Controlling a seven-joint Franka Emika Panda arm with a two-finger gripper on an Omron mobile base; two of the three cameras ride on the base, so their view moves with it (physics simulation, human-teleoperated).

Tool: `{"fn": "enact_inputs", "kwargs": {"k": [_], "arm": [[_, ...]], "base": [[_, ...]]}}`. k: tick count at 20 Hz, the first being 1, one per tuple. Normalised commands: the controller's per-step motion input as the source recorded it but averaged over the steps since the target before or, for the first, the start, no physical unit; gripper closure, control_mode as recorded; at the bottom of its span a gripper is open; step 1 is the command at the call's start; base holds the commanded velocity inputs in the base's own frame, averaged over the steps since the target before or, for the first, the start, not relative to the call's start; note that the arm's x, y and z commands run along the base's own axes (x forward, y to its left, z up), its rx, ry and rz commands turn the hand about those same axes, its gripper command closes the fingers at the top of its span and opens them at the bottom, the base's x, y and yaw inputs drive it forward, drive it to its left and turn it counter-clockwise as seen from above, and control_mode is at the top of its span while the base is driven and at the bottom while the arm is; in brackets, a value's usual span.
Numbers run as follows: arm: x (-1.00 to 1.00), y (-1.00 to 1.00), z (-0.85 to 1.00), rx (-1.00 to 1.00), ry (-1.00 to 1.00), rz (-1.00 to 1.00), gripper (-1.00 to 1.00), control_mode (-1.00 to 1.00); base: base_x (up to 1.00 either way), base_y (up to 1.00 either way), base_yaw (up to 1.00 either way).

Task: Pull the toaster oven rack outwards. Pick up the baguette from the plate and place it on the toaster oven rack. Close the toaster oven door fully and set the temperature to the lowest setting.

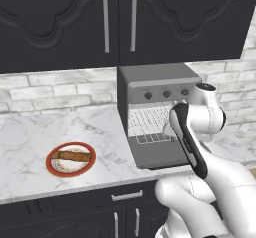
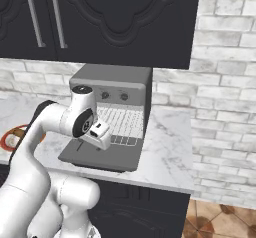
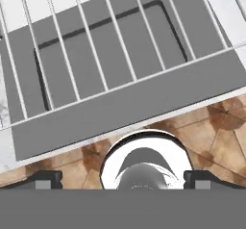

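Baguette (image 1: 74, 156) is seen lying across the plate (image 1: 54, 168) on the marble counter (image 1: 30, 132), well to the left of the toaster oven (image 1: 150, 77). It is judged light with a firm, somewhat rough crust, best taken across its middle with a moderate squeeze so the crust is not crushed. The toaster oven rack (image 3: 96, 55) is drawn out over the lowered toaster oven door (image 3: 144, 103); its thin wires should bear the loaf easily. The gripper (image 3: 122, 181) hangs above the door's edge, fingers (image 3: 48, 179) set wide apart, nothing held. Dark cabinets (image 1: 60, 17) hang overhead, a pale brick wall (image 2: 225, 82) stands behind, and brown tile floor (image 3: 221, 136) lies below.
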Motion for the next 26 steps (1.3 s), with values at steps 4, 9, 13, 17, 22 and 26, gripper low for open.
{"fn": "enact_inputs", "kwargs": {"k": [4, 9, 13, 17, 22, 26], "arm": [[-0.56, 0.02, 0.98, 0.00, -0.14, 0.05, -1.00, -1.00], [-0.55, 0.18, 0.80, 0.00, -0.16, 0.07, -1.00, -1.00], [-0.05, 0.82, 0.29, 0.00, -0.21, 0.09, -1.00, -1.00], [0.17, 1.00, 0.23, 0.00, -0.14, 0.22, -1.00, -1.00], [0.13, 1.00, 0.05, -0.02, -0.07, 0.37, -1.00, -1.00], [0.14, 1.00, 0.02, -0.03, 0.00, 0.47, -1.00, -1.00]], "base": [[0.00, 0.00, 0.00], [0.00, 0.00, 0.00], [0.00, 0.00, 0.00], [0.00, 0.00, 0.00], [0.00, 0.00, 0.00], [0.00, 0.00, 0.00]]}}
